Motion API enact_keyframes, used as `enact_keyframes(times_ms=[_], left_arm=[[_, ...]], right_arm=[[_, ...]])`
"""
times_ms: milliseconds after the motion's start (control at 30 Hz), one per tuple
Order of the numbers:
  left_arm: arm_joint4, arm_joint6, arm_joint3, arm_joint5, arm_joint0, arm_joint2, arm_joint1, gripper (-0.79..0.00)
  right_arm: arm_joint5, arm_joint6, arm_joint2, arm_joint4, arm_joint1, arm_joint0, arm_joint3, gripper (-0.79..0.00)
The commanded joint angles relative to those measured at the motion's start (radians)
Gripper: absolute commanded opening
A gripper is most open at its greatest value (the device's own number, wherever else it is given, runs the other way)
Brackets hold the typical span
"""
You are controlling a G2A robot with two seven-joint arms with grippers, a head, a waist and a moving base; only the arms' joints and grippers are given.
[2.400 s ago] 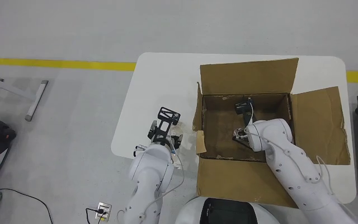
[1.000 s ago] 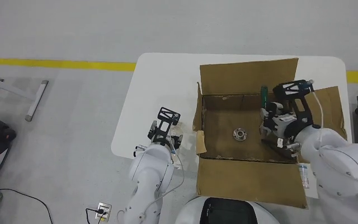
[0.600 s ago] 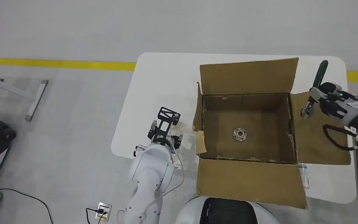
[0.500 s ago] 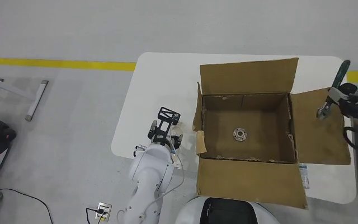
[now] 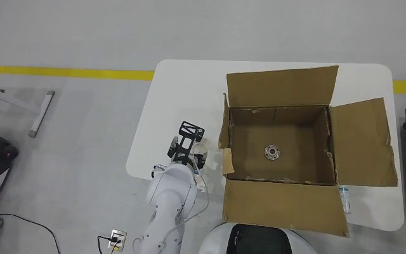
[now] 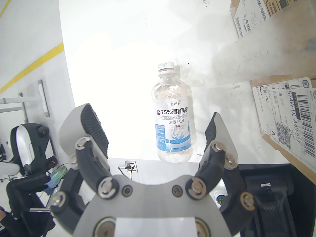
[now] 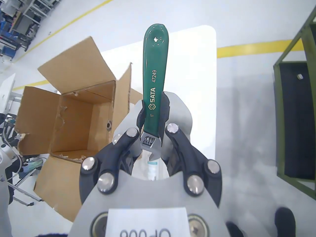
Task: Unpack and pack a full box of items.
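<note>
The right jaws are closed tight on an adjustable wrench (image 7: pixel 155 80). They pinch its green handle close to the metal head, so most of the handle sticks out beyond them. They hold it up in the air, well apart from the cardboard box (image 5: pixel 279 143). This box stands open on the right half of the white desk (image 5: pixel 184 89) with its flaps spread outward, and one small round metal part (image 5: pixel 272 152) lies on its bottom. The left jaws are wide open with nothing in them, over the near left part of the desk, near the left wall of the box. Ahead of them on the desk is a clear bottle (image 6: pixel 174 114) with a white cap and a blue-and-white label. It touches neither finger, and I cannot tell if it stands or lies. Another small bottle (image 5: pixel 343 198) lies beside the near right flap.
</note>
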Motion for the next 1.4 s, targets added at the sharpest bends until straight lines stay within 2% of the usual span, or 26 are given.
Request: enact_keyframes(times_ms=[0,200,500,767,1167,1200,1233,1267,1367], left_arm=[[0.000,0.000,0.000,0.000,0.000,0.000,0.000,0.000],[0.000,0.000,0.000,0.000,0.000,0.000,0.000,0.000],[0.000,0.000,0.000,0.000,0.000,0.000,0.000,0.000],[0.000,0.000,0.000,0.000,0.000,0.000,0.000,0.000],[0.000,0.000,0.000,0.000,0.000,0.000,0.000,0.000],[0.000,0.000,0.000,0.000,0.000,0.000,0.000,0.000],[0.000,0.000,0.000,0.000,0.000,0.000,0.000,0.000],[0.000,0.000,0.000,0.000,0.000,0.000,0.000,0.000],[0.000,0.000,0.000,0.000,0.000,0.000,0.000,0.000]], right_arm=[[0.016,0.013,0.000,-0.014,0.002,-0.038,0.000,-0.785],[0.065,0.059,-0.067,-0.176,0.014,-0.120,0.000,-0.785],[0.109,0.158,-0.264,-0.371,0.037,-0.172,0.000,-0.785],[0.167,0.215,-0.415,-0.546,0.051,-0.186,0.001,-0.785],[0.195,0.245,-0.544,-0.693,0.065,-0.153,0.087,-0.785],[0.198,0.245,-0.553,-0.700,0.066,-0.147,0.092,-0.770],[0.201,0.245,-0.561,-0.704,0.067,-0.143,0.098,-0.702],[0.204,0.244,-0.567,-0.708,0.067,-0.140,0.103,-0.668],[0.208,0.249,-0.584,-0.720,0.069,-0.128,0.126,-0.597]])
